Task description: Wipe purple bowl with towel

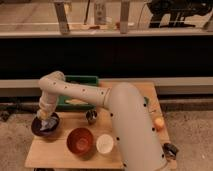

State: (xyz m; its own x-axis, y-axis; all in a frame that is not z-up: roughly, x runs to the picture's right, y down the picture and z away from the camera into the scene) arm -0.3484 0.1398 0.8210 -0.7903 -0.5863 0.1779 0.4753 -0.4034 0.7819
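The purple bowl [39, 128] sits at the left edge of the wooden table [60, 155]. A pale towel [48, 123] lies bunched inside it. My gripper [46, 118] points down into the bowl, right on top of the towel. My forearm rises from it to a bend above the bowl. The gripper's tip is hidden against the towel.
An orange-brown bowl [80, 141] and a white bowl [105, 143] stand at the front. A small metal cup [91, 116] is mid-table and a green bin [80, 92] is behind. An orange fruit [159, 123] and a dark object [170, 149] lie at the right. My arm crosses the table.
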